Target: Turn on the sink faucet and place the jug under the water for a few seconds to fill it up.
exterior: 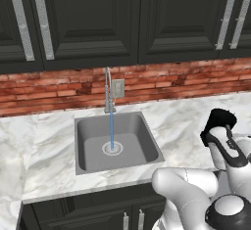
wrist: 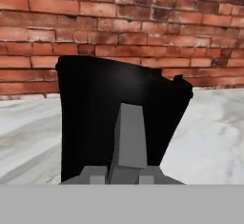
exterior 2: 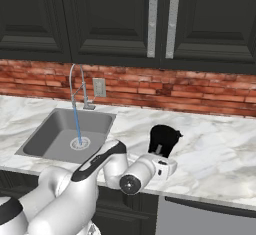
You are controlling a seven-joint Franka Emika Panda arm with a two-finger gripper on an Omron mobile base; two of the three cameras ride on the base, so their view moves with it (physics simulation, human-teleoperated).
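Jug (exterior 2: pixel 163 140) at end effector (exterior 2: pixel 159 151), water (exterior: pixel 112 131) running

Bare marble worktop (exterior 2: pixel 215 154) lies open between the sink (exterior: pixel 88 148) and the jug (exterior 2: pixel 163 140), and on to the jug's right. The brick wall (exterior 2: pixel 200 91) closes the back, with dark cupboards (exterior 2: pixel 115 19) overhead. Over the basin, the faucet (exterior: pixel 108 91) and its water (exterior: pixel 112 130) (a thin central stream) split the free space.
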